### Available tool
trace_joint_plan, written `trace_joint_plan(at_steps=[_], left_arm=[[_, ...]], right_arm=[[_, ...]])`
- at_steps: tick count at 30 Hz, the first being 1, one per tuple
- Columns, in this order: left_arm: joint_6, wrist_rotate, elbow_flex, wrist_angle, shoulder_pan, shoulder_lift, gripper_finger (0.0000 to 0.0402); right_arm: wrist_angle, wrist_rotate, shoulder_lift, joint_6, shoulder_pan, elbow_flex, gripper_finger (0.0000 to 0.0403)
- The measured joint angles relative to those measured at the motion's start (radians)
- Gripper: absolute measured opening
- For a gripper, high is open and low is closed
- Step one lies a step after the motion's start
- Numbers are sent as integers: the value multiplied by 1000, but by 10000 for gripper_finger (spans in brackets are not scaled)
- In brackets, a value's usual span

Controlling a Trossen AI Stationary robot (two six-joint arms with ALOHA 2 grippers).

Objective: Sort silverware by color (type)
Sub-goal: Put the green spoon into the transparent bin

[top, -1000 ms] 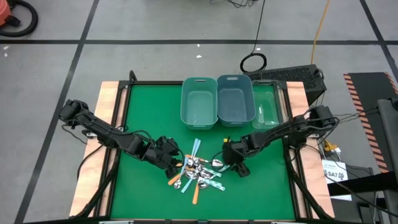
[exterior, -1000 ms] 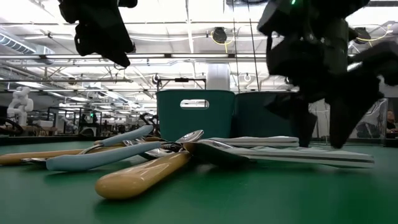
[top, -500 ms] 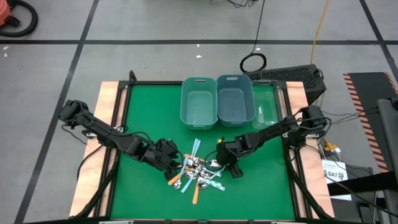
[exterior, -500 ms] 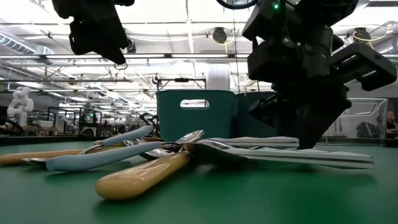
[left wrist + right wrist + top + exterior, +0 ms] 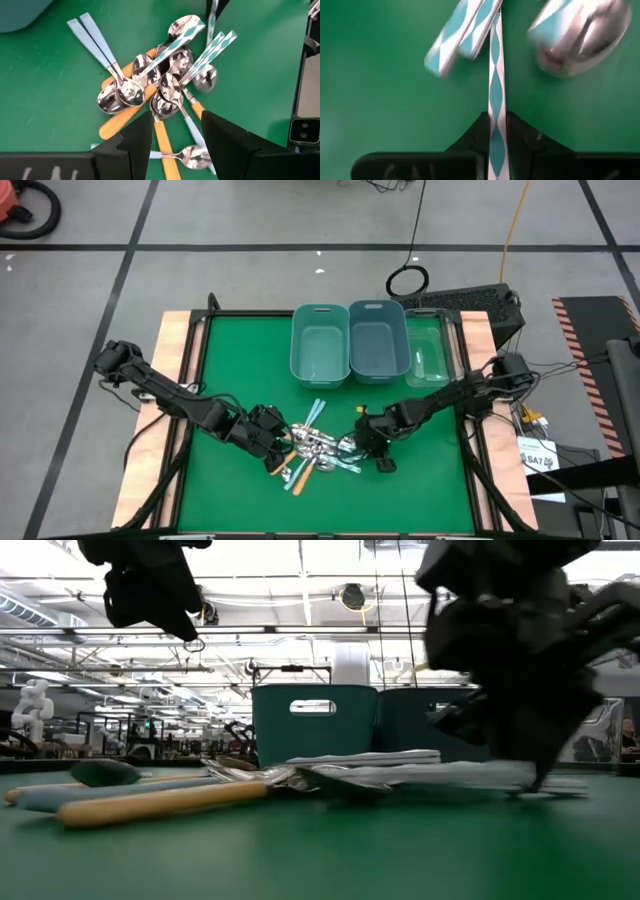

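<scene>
The spoon pile (image 5: 312, 452) lies on the green tabletop (image 5: 230, 370), toward its near edge, and serves as the landmark. On the pile's right side the right claw (image 5: 368, 452) is down at the tabletop, its fingers (image 5: 520, 137) pressed together on the handle of a teal-and-white diamond-patterned spoon (image 5: 496, 95), which runs straight out between them toward the pile. Two more patterned handles (image 5: 462, 32) lie just beside that one. On the pile's left side the left claw (image 5: 272, 442) hangs well above the heap with its fingers (image 5: 227, 142) spread apart and nothing between them. Below it, orange-handled spoons (image 5: 122, 112), light blue-handled spoons (image 5: 95, 37) and patterned ones cross, their shiny bowls touching. Beyond the pile, well apart from it, stand a teal bin (image 5: 320, 345), a blue-grey bin (image 5: 377, 340) and a clear bin (image 5: 432, 348).
</scene>
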Motion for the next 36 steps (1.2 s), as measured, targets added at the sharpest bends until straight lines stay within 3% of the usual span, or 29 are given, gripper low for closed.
trace_joint_plan(at_steps=[9, 16, 29, 36], left_arm=[[-2, -18, 0, 6, 0, 0, 177], [0, -31, 0, 57, 3, 0, 177], [-8, -31, 0, 82, 34, 0, 177], [-7, -30, 72, 30, 55, 0, 177]], right_arm=[[-159, 16, -142, 5, 1, -4, 33], [-230, 15, -278, 106, 4, -3, 34], [-213, -30, -489, 384, 14, -2, 34], [-99, 68, -540, 526, 23, -1, 33]])
